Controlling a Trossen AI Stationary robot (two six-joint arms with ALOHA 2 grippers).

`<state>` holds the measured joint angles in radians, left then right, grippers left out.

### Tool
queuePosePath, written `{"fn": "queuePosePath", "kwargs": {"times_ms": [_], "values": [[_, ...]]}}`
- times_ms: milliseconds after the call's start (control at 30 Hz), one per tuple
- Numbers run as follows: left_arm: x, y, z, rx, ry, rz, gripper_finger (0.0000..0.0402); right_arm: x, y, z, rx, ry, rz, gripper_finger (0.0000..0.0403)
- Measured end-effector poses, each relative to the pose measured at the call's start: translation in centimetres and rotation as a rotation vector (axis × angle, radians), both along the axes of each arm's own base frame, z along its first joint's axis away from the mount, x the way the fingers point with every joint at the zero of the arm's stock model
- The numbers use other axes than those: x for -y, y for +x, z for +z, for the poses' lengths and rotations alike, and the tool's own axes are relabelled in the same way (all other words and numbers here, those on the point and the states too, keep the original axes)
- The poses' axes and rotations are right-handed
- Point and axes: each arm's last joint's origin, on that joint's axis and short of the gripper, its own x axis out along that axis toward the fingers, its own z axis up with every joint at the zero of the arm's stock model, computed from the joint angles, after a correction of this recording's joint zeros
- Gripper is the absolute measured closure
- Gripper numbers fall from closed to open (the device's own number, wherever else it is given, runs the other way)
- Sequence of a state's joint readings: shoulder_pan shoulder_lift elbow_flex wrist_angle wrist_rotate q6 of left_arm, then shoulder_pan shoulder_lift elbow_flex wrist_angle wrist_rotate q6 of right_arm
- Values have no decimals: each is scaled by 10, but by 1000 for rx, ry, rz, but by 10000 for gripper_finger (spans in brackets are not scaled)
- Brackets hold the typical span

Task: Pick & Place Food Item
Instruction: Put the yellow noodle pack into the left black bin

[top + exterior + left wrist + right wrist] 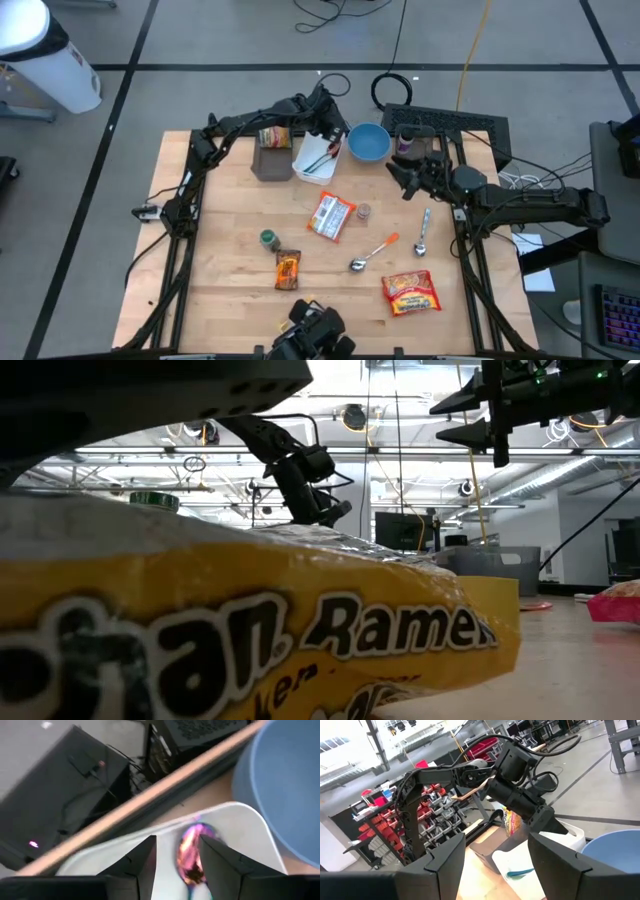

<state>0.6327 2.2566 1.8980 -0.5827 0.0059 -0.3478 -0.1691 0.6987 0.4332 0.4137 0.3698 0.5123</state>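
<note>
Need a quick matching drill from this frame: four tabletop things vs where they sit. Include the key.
Things:
1. blue bowl
2. yellow ramen packet
3. white tray
4. green-lidded jar

Places:
A. under the left gripper
B. near edge of the table, around the middle
C. far edge, beside the tray
D. left of centre, just beyond the brown snack bar

Pairs: 1-C, 2-B, 3-A, 4-D

Iridescent spoon (191, 856) lies in the white tray (240, 822); its bowl sits between the left gripper's (176, 857) parted fingers.
</note>
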Motion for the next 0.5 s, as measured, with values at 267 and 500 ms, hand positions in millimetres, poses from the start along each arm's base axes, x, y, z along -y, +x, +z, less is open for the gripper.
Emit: {"fn": "queuePosePath", "kwargs": {"times_ms": [267, 500], "values": [[-3, 1, 2, -16, 67, 44, 250, 2, -1, 0, 13, 22, -9, 193], [-3, 0, 2, -17, 67, 40, 250, 2, -1, 0, 13, 22, -8, 193]]}}
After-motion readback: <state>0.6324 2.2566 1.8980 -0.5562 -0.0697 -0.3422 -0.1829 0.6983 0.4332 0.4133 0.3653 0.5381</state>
